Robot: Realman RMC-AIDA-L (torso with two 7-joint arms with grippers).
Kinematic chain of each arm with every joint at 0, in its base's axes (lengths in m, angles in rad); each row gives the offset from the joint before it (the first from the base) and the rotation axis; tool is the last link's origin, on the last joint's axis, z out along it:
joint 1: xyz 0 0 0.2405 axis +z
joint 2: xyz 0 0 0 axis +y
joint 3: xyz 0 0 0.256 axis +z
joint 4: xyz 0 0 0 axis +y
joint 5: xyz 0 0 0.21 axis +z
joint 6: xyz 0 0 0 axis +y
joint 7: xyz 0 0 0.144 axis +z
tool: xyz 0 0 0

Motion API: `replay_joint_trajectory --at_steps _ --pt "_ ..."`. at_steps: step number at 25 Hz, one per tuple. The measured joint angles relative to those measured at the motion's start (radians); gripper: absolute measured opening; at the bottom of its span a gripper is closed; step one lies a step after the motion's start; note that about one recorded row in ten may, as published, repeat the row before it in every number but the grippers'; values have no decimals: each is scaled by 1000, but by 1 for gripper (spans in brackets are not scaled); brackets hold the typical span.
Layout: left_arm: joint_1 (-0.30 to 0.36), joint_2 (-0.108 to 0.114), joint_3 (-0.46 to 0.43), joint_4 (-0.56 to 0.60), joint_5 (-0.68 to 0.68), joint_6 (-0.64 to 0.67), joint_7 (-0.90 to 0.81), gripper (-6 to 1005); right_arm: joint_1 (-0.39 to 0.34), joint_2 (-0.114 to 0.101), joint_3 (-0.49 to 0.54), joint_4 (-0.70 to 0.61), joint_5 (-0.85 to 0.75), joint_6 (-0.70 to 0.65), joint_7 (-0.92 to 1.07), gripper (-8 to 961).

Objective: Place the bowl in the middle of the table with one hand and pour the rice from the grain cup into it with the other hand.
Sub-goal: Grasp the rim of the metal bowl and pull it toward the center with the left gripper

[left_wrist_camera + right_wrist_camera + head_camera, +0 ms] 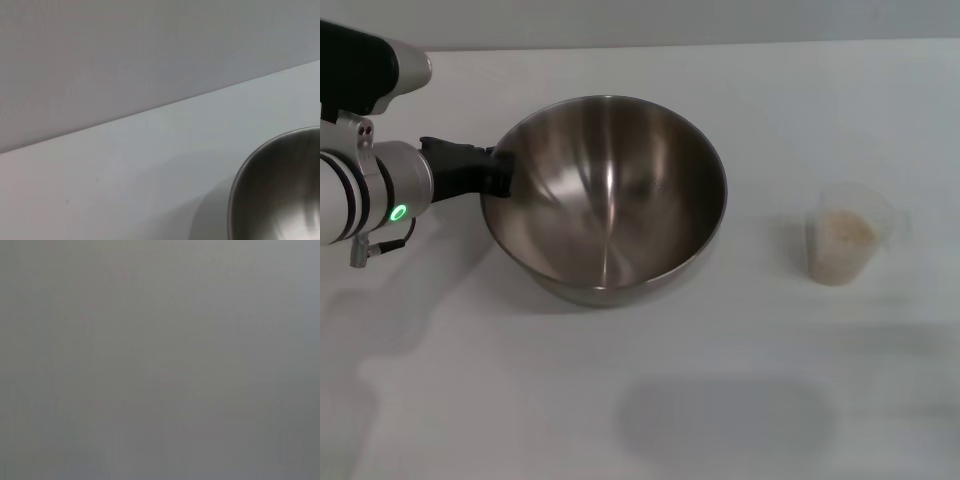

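Near the middle of the table [650, 400] sits the bowl [610, 195], its left rim pinched by the left gripper [500, 170], so placing looks only just begun; later, the unseen right gripper must lift the rice-filled grain cup [842, 240] standing well apart.

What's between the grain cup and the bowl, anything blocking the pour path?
Nothing visible. Only bare table lies between the grain cup, with its rice, and the bowl. The left gripper is at the bowl's opposite rim; the right gripper is out of view.
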Motion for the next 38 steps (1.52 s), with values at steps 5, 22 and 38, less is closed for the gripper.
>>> replay_joint_trajectory --at_steps 5,22,38 --pt "-15 0 -36 -8 -20 -54 -7 83 1 0 0 1 0 0 0 802" --pt "-80 3 -138 -32 -117 -238 2 51 4 -2 0 1 0 0 0 802" --pt "-87 5 -317 2 -337 -383 171 44 6 -2 0 3 -2 2 0 801"
